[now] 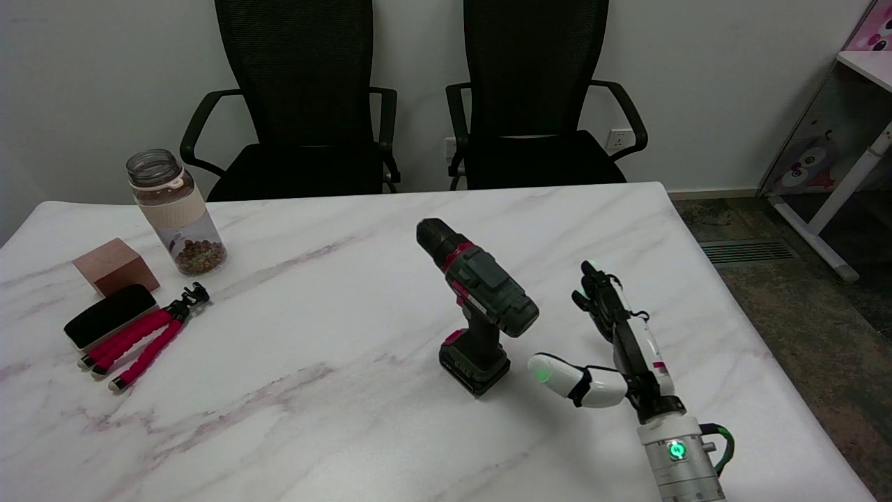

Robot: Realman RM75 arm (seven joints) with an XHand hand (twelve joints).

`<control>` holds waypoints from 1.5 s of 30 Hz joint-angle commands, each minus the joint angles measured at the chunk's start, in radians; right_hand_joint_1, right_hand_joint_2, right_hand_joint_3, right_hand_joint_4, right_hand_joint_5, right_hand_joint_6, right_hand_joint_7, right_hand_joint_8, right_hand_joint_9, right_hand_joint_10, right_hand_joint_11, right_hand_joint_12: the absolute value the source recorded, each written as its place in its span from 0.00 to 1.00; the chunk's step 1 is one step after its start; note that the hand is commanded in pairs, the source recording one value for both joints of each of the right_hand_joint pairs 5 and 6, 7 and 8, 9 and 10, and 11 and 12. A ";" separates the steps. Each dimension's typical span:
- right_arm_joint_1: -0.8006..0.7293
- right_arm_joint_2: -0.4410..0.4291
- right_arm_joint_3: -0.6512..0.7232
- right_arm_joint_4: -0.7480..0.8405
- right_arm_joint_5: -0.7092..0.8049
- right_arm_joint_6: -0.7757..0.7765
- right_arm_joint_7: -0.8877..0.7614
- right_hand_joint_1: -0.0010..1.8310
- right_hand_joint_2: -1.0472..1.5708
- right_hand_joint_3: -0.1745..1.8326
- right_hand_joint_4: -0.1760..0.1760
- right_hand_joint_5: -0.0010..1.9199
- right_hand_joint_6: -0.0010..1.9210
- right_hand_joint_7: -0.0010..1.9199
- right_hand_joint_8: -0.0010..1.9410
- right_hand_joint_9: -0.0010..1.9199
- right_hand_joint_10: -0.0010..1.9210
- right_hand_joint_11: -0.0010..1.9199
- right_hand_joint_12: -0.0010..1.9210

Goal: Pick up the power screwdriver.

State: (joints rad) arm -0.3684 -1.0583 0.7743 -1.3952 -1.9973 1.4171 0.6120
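Dark green-grey power screwdriver (479, 307) with red trim stands upright on its battery base, mid-table, slightly right of centre on the marble table (334, 432). Chuck points up and away toward the far left; motor housing overhangs the handle toward the near right.

Right hand (613, 348) is just to the right of the tool, apart from it, holding nothing. Fingers are extended upward and apart, thumb stuck out left toward the battery base, palm roughly facing the tool. No contact.

Step in hand, as I read it: approach and pre-shape for a handle grasp. Task is barely started, tool not lifted.

To do it well:
- Aim at the handle between the housing and the battery pack, not the housing. That's the only narrow section the fingers can wrap.
- Keep thumb and fingers wide until the handle sits against the palm, then close. Closing early likely shoves the tool.
- Come in level and slow. The tool is top-heavy on a small footprint, so a nudge at housing height could tip it left.
- The thumb sits low, near battery height. It probably needs raising to clear the pack and land on the handle.
- Lift straight up once the grip is firm; expect the nose to want to pitch.

Clutter is far left, well apart from the tool: jar (175, 213), brown block (115, 265), black case (109, 315), pink-legged tripod (148, 336). None of it is in the path.
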 commanded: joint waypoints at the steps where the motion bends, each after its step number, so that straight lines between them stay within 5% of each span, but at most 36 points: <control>1: 0.043 -0.048 -0.086 0.012 0.015 -0.029 -0.072 0.43 0.48 0.35 0.00 0.00 0.00 0.00 0.00 0.05 0.05 0.12 0.12; 45: 0.222 -0.209 -0.148 0.225 -0.077 -0.037 -0.078 0.42 0.49 0.36 0.00 0.00 0.00 0.00 0.00 0.05 0.05 0.11 0.11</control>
State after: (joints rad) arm -0.2122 -1.2158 0.6316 -1.2592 -2.0527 1.3869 0.5295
